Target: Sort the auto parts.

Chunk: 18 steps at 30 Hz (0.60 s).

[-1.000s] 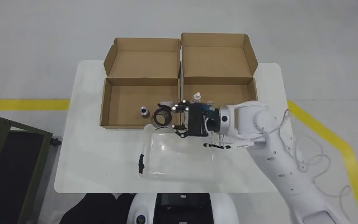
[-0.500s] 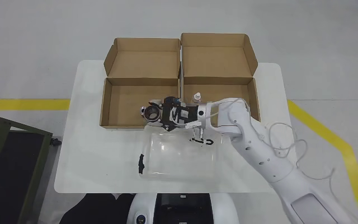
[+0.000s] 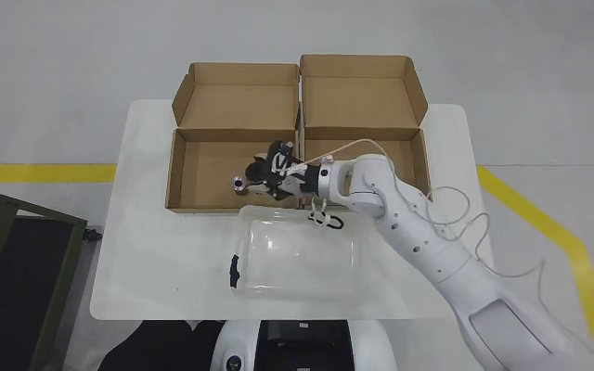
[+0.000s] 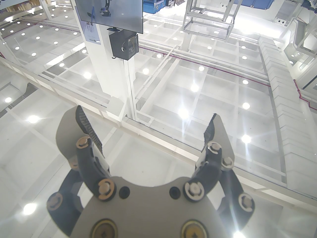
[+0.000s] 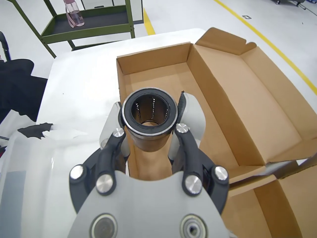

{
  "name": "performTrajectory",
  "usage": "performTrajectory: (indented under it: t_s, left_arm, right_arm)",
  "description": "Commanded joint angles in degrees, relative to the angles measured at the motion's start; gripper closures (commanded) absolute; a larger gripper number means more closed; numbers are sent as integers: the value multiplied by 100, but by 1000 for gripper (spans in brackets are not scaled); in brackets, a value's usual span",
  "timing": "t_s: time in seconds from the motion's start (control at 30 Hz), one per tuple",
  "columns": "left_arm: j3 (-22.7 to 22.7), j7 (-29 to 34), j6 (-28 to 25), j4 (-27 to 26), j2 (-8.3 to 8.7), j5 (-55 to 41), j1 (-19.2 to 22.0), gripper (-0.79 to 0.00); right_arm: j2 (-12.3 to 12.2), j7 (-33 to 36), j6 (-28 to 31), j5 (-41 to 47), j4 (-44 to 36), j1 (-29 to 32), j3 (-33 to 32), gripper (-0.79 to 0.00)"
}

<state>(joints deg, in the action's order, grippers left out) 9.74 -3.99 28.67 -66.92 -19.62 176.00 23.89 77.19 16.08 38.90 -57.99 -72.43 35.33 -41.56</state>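
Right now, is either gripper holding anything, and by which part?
The right gripper clamps the cylindrical bearing by its outer sides; the left gripper holds nothing.

Bright, even light falls from above. Past the fingertips of the left gripper (image 4: 146, 111), which points upward, rows of ceiling lamps (image 4: 183, 113) burn out to white discs with star-shaped flares. One flare streaks across a side of that gripper's base. The straight ceiling beams (image 4: 158, 63) bow toward the edges of that view, a wide-lens bend. Around the right gripper (image 5: 151, 102) the light is soft. The bearing (image 5: 148, 137) between its fingers carries a thin highlight on its metal rim, and its bore is dark. The cardboard box (image 5: 247, 105) ahead of this gripper holds faint shadows along its inner walls. The clear container (image 5: 29, 154) beside the gripper throws back a white sheen, and the white table (image 5: 81, 75) is close to washed out.
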Motion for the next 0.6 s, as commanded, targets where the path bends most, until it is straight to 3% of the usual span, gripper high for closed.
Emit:
performTrajectory:
  t_s: [0.0, 0.57]
  left_arm:
    - [0, 0, 0, 0, 0, 0, 0, -785]
    - [0, 0, 0, 0, 0, 0, 0, -785]
  right_arm:
    - [37, 55, -76, -10, 133, -47, 51, 0]
    - [316, 762, -825, -769, 357, -307, 496, 0]
